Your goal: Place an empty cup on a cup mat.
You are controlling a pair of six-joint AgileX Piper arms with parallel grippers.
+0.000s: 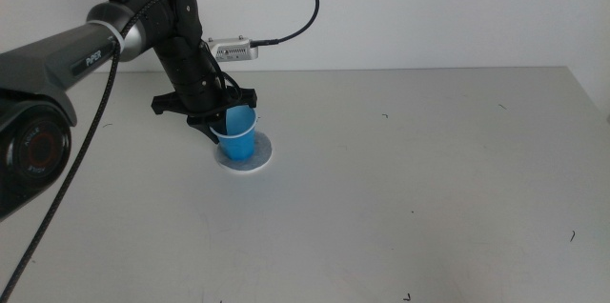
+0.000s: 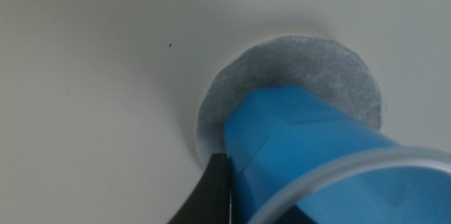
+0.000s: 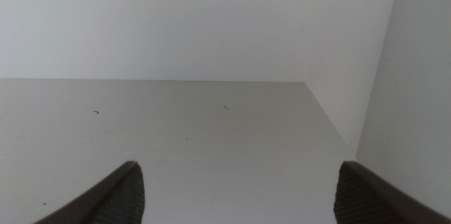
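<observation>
The right gripper (image 3: 236, 196) has its two dark jaws spread wide apart, with nothing between them. Beyond the jaws lies a pale grey table (image 3: 197, 132), its surface marked by a few small dark specks (image 3: 225, 107). The table's far edge meets a plain white wall (image 3: 183, 20), and a second wall (image 3: 416, 76) stands along its side edge
</observation>
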